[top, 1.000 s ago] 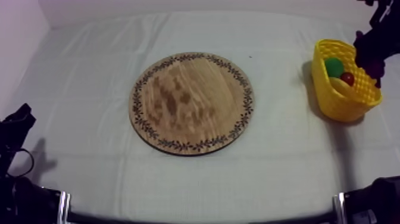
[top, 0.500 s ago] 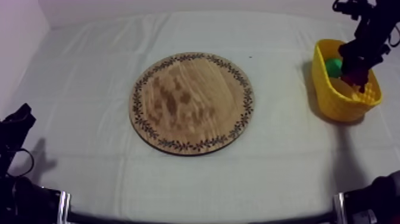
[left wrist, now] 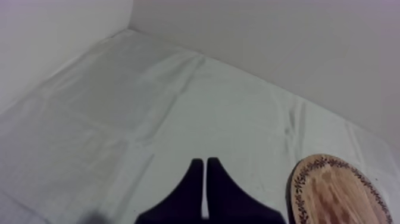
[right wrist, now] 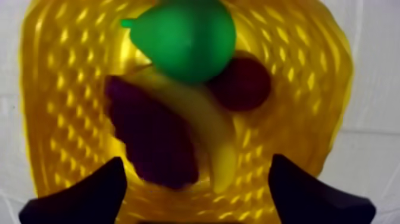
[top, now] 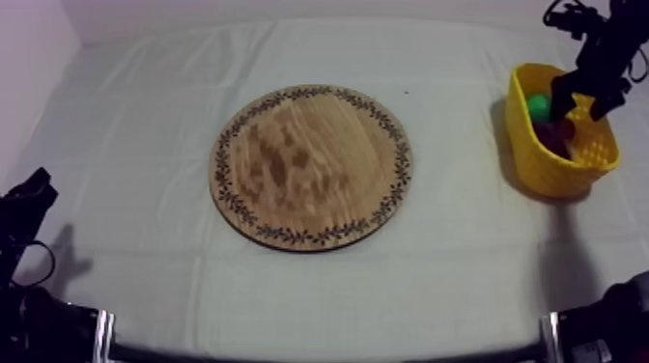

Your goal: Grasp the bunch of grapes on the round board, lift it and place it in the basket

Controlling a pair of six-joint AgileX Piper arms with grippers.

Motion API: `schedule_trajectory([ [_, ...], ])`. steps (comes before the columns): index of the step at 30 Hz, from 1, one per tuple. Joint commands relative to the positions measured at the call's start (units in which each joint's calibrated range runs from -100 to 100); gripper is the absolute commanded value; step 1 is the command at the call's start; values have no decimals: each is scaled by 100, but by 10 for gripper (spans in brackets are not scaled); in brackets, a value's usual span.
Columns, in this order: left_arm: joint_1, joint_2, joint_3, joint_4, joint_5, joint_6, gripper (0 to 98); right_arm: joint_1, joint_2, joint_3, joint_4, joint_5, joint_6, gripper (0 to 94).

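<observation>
One grape bunch (right wrist: 150, 143), apparently, in basket (right wrist: 59, 89)

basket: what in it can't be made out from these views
- Right wrist view: the pear covers one end of the banana; whether the grapes lie over or beside the banana cannot be told.
- Top view: the right gripper, open over the basket, hides much of its contents; the dark fruit beside the pear cannot be told apart.
</observation>
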Motion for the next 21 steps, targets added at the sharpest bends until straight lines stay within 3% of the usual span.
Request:
schedule_trajectory([
  [1,-1,3,4,1,3,1,0,-14,-96,32,-14,50,24,829],
  [5,-1,3,4,1,3,1,0,-10,-466,103,-56,123,88,798],
  [14,-1,3,4,1,3,1,0,124,-2046,494,-131,76,304,444],
  [21,-1,3,4,1,3,1,0,73,-3495,1505,113,-699,30,202],
])
